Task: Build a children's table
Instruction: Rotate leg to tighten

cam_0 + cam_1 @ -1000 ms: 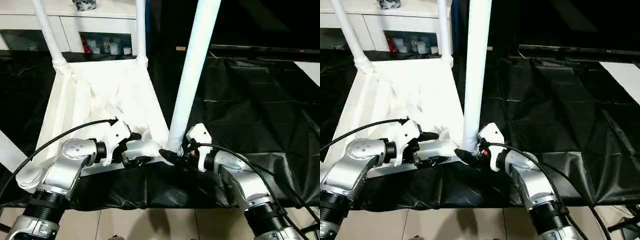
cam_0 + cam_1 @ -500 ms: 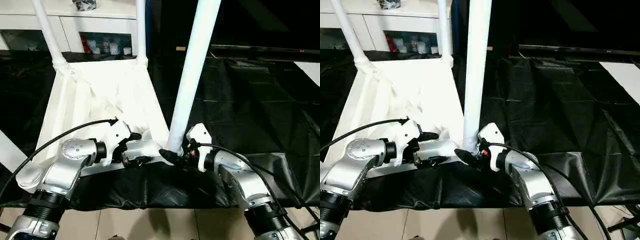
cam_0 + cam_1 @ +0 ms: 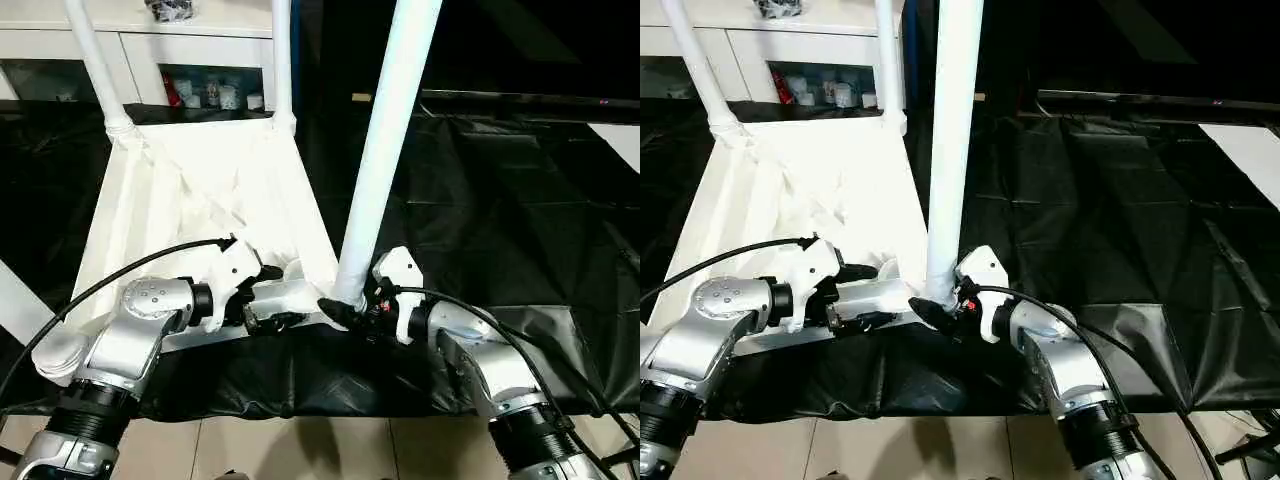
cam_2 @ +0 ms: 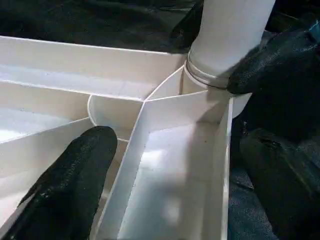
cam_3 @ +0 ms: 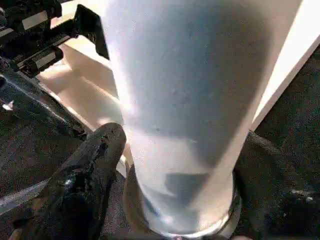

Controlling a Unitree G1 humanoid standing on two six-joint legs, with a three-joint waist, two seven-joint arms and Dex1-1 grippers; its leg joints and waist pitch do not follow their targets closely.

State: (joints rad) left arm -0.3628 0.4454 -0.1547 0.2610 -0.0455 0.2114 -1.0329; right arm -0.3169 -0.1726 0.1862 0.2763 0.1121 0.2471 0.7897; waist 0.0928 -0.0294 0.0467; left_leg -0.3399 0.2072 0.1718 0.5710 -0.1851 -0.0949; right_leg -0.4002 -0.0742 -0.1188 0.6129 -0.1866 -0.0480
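No shift: right end effector (image 3: 352, 303) clamped on leg (image 3: 385, 150) base.

The white tabletop (image 3: 200, 200) lies upside down at left of centre, its ribbed underside facing up. Two white legs (image 3: 92, 60) stand in its far corner sockets at the upper left. A third, thicker-looking leg (image 3: 385, 140) rises from the near right corner socket (image 4: 210, 82), leaning slightly right.

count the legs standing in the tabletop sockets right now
4: one leg in the far-left corner, another in the far-right corner, one in the near-left corner, and a near-right leg gripped at its base by the right gripper.
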